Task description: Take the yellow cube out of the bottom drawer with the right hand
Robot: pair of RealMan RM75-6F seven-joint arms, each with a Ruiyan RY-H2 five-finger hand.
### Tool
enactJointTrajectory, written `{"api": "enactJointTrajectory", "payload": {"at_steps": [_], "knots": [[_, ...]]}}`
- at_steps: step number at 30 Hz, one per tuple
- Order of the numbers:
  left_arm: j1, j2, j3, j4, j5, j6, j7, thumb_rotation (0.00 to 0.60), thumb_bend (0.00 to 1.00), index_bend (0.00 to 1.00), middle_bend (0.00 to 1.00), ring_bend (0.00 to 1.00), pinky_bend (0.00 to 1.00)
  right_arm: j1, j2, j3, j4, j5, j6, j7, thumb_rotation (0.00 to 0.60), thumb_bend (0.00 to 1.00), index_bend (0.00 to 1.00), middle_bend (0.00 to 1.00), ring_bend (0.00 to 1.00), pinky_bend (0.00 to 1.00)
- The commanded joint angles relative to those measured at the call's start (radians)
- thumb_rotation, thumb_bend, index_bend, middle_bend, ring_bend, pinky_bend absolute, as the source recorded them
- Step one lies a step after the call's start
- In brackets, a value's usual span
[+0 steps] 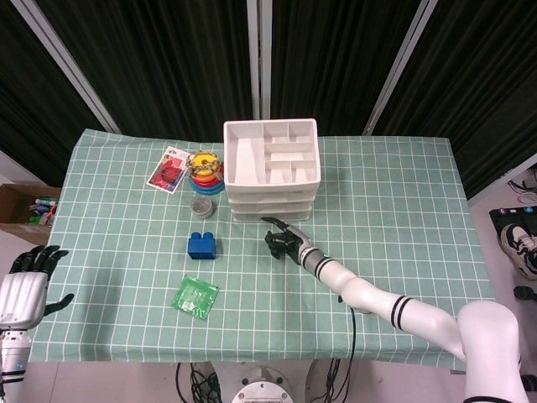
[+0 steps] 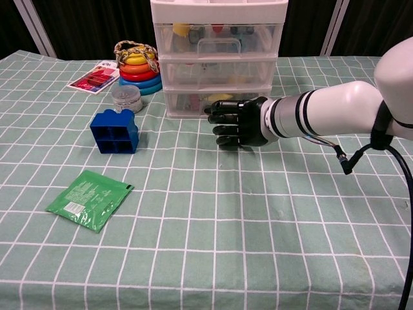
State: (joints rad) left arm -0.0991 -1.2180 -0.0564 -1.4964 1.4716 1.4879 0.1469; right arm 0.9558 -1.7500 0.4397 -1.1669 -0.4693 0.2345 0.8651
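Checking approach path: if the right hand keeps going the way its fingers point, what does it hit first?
Probably the bottom drawer front: the right hand points left along it, fingertips about at its face, though depth is unclear.

One white three-drawer organizer [image 1: 271,172]; one blue building block [image 1: 201,245]; one green sachet [image 1: 195,296]; one stack of coloured rings [image 1: 205,171]; one small round jar [image 1: 201,206]; one red card [image 1: 169,170]; two robot hands.
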Motion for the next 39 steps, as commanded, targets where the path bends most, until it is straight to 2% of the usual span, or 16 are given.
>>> {"api": "enactJointTrajectory", "payload": {"at_steps": [1, 10, 18, 33, 36, 39], "knots": [[-0.001, 0.000, -0.001, 0.001, -0.001, -0.001, 0.000, 0.600, 0.06, 0.24, 0.19, 0.14, 0.20, 0.005, -0.010, 0.010, 0.013, 0.004, -0.010, -0.008, 0.600, 0.62, 0.10, 0.82, 0.80, 0.83], [-0.004, 0.004, -0.001, 0.000, -0.002, -0.004, -0.001, 0.600, 0.06, 0.24, 0.19, 0.14, 0.20, 0.027, -0.028, 0.016, 0.044, 0.013, -0.013, -0.044, 0.600, 0.62, 0.10, 0.82, 0.80, 0.83], [-0.002, 0.004, 0.001, 0.000, -0.004, -0.003, -0.002, 0.600, 0.06, 0.24, 0.19, 0.14, 0.20, 0.035, -0.023, 0.008, 0.037, 0.034, -0.007, -0.066, 0.600, 0.62, 0.19, 0.82, 0.80, 0.83], [-0.001, 0.005, 0.001, -0.005, 0.000, 0.003, 0.000, 0.600, 0.06, 0.24, 0.19, 0.14, 0.20, -0.004, 0.045, -0.024, -0.073, 0.054, -0.014, -0.095, 0.600, 0.62, 0.20, 0.82, 0.80, 0.83], [-0.003, 0.005, 0.000, -0.009, 0.001, 0.002, 0.004, 0.600, 0.06, 0.24, 0.19, 0.14, 0.20, -0.016, 0.065, -0.027, -0.101, 0.051, -0.020, -0.099, 0.600, 0.62, 0.17, 0.81, 0.80, 0.83], [-0.006, 0.005, -0.002, -0.012, 0.002, 0.000, 0.007, 0.600, 0.06, 0.24, 0.19, 0.14, 0.20, -0.039, 0.085, -0.017, -0.141, 0.032, -0.026, -0.105, 0.600, 0.62, 0.05, 0.81, 0.80, 0.83]]}}
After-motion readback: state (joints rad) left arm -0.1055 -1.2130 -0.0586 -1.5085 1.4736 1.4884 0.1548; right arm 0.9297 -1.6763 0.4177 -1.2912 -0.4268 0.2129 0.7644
